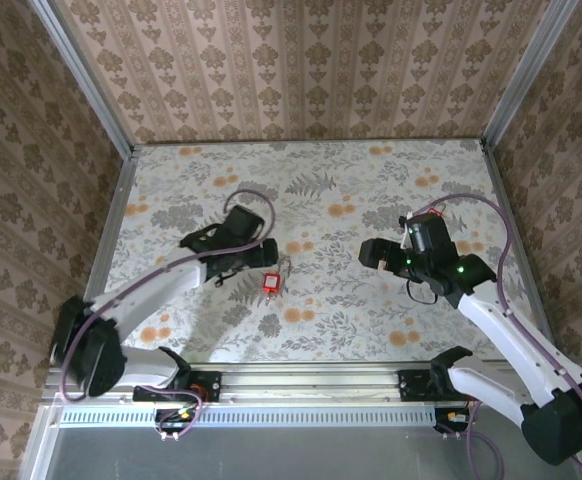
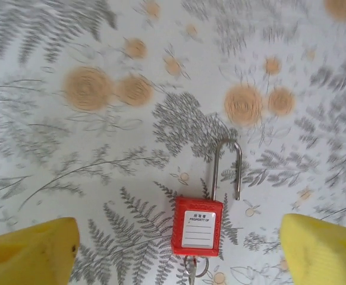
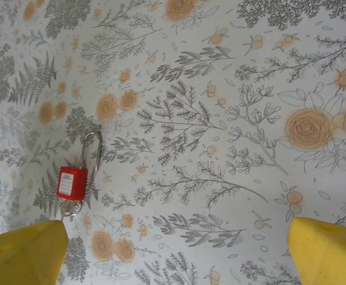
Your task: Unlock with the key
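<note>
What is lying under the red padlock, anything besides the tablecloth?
The padlock lies flat on the floral table cover. A metal key ring pokes out from its bottom edge; whatever sits beneath the body is covered.

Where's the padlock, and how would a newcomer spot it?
On the floral table, look between the two arms, just beyond the left tool. The padlock lies flat there, with a white label, a silver shackle and a key at its base. Its red body stands out against the pale grey-and-orange print.
</note>
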Controlling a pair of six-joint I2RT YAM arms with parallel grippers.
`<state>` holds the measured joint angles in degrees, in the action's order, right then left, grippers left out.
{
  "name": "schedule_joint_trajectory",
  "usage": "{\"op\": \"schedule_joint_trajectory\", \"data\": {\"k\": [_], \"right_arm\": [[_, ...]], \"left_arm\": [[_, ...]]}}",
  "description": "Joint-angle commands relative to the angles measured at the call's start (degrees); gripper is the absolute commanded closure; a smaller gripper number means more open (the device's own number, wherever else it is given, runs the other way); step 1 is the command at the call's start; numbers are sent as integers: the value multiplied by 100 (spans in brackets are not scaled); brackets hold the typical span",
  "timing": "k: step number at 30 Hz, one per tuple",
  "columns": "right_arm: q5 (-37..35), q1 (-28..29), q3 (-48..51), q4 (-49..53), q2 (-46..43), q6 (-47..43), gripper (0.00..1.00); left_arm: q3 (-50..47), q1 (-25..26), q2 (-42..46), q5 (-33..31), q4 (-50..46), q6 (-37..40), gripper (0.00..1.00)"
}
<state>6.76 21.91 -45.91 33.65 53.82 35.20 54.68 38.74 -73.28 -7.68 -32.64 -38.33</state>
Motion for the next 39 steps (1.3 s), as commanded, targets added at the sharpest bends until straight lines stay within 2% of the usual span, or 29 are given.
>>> {"op": "schedule_joint_trajectory", "data": {"k": [1,7,13,15,21,23,32,39], "right_arm": [[101,296,194,99,-260,201,2],[-109,1035,411,19,-461,179,0],[207,1061,443,-262,-323,-78,0],[325,1065,479,-492,-226,-118,0],[316,1061,789,-1083,-47,-146,0],[231,1052,832,-1117,67,-171,0],[532,1004,1077,-1651,470,-234,0],[812,739,1326,-1849,515,-321,0]], "left_arm": [[-257,-442,721,66,-720,137,9],[-315,-1554,1630,290,-1454,307,5],[-348,-2806,1804,793,-1877,197,5],[-475,-3244,1843,823,-2012,156,4],[-1145,-4645,1875,1588,-2060,250,6],[-1174,-4774,1776,1460,-2213,279,7],[-1470,-5243,1071,1149,-1804,212,13],[-1644,-5854,575,1092,-1286,397,29]]}}
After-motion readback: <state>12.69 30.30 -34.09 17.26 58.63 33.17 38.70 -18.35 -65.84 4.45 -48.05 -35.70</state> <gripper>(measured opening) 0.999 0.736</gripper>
